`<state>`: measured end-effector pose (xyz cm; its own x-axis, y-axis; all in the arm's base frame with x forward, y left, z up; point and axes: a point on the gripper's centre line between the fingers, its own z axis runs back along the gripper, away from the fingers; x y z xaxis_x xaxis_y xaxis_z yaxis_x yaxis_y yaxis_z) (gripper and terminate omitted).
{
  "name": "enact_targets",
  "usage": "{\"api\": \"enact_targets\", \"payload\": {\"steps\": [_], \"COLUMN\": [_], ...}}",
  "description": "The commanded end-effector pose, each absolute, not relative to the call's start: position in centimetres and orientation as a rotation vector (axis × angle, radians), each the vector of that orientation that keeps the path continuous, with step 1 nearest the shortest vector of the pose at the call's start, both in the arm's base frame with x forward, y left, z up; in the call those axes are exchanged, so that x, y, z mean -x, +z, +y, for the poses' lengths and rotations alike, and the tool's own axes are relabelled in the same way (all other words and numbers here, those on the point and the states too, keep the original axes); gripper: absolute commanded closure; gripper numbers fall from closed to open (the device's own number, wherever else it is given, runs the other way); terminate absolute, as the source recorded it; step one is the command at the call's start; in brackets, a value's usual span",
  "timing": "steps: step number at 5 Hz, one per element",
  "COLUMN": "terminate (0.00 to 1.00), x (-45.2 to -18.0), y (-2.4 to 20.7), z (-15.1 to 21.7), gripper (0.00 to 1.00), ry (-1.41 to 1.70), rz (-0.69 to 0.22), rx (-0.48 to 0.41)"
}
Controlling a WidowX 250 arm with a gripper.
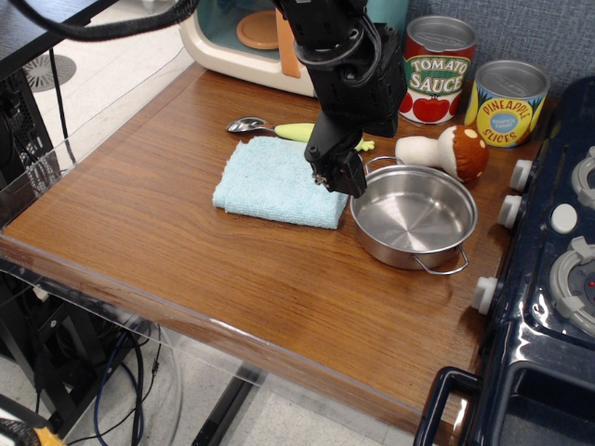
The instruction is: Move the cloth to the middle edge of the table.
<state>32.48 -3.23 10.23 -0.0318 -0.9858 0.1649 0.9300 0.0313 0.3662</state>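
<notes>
The light blue terry cloth (pixel 276 184) lies flat on the brown wood-grain table (pixel 158 232), left of the steel pot. My black gripper (pixel 338 178) hangs from above, fingers pointing down over the cloth's right edge, right next to the pot's rim. Its fingers look spread apart and hold nothing. The arm hides the cloth's far right corner.
A steel pot (pixel 414 216) stands right of the cloth. A spoon with a yellow-green handle (pixel 270 127) lies behind it, with a toy mushroom (pixel 451 150) to the right. Two cans (pixel 437 72) stand at the back. A dark blue toy stove (pixel 548 260) fills the right side. A clear acrylic rim (pixel 112 288) runs along the front edge.
</notes>
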Motion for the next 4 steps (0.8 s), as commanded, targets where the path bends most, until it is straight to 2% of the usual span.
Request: {"api": "enact_targets", "payload": {"steps": [1, 2, 3, 4], "terminate": [0.0, 0.0, 0.0, 0.0], "x": [-32.5, -33.4, -34.7, -36.1], "y": [10.2, 10.6, 9.6, 8.5], "z": [-3.2, -0.6, 0.8, 2.6], "gripper": [0.0, 0.0, 0.0, 0.0], "ry": [-1.547, -1.441, -1.379, -1.321], "rz": [-0.429, -0.422, -0.331, -0.305], "rx": [-0.162, -0.196, -0.247, -0.232]}}
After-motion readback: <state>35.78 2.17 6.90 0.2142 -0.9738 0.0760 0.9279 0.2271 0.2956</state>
